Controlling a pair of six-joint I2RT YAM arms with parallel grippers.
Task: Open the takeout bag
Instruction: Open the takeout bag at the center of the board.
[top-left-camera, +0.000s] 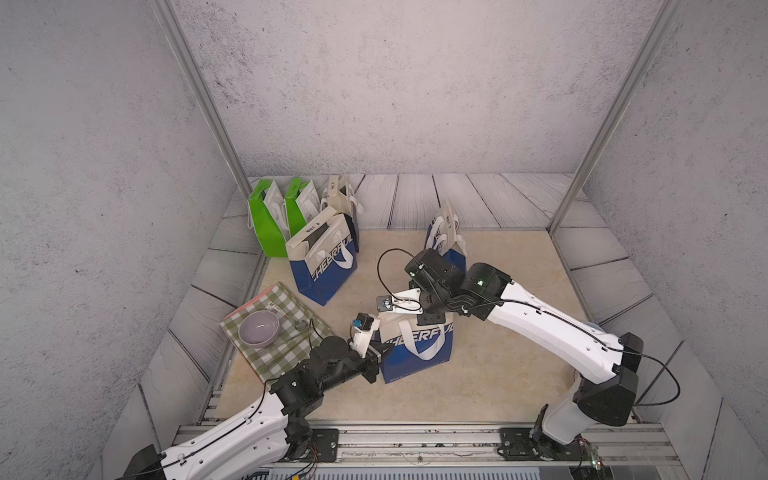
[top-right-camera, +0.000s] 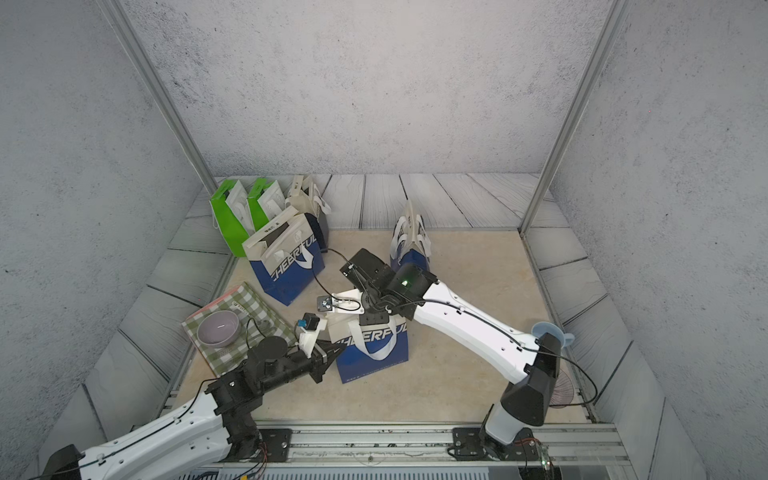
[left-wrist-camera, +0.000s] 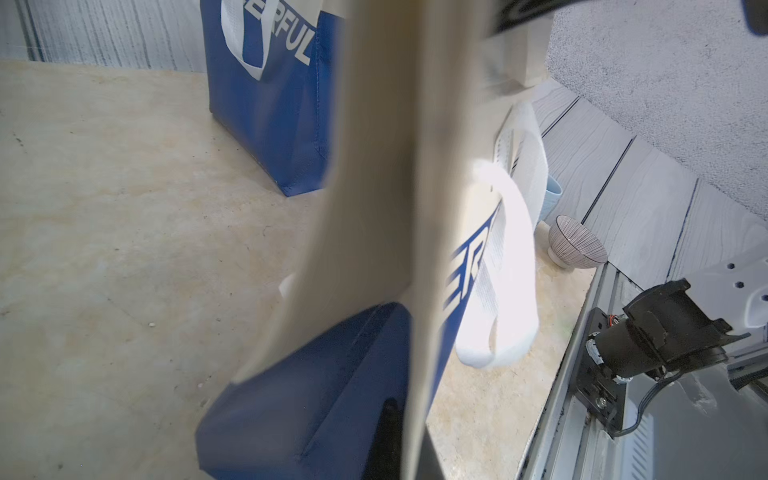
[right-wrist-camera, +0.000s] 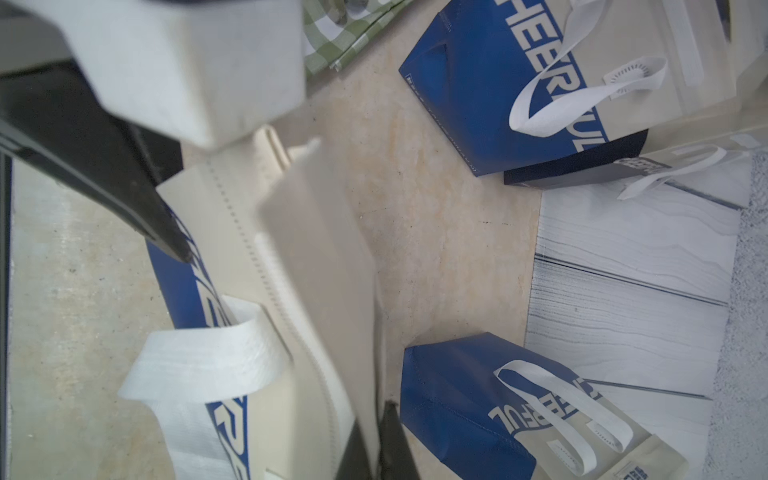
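the takeout bag (top-left-camera: 419, 361) stands upright just beside the checked cloth (top-left-camera: 286, 357), and its mouth runs lengthwise away from the cloth. the left gripper (top-left-camera: 384, 348), nearer the cloth, is clamped on the side edge, well below the rim. the right gripper (top-left-camera: 432, 319) straddles the back rim with narrow jaws, and i cannot tell whether it grips.

This is a robot test cell in a lab. Grey speckled panel walls (top-left-camera: 395, 83) stand between bare aluminium posts (top-left-camera: 199, 95), and two arms (top-left-camera: 548, 328) are bolted to a metal rail (top-left-camera: 415, 440) at the front edge. The wood planks (top-left-camera: 457, 199) are a flat printed sheet laid round a beige stone-look surface (top-left-camera: 498, 374). The props are few: a takeout bag (top-left-camera: 440, 357), other bags (top-left-camera: 328, 270), and a bowl (top-left-camera: 258, 328) on a checked cloth (top-left-camera: 286, 353).
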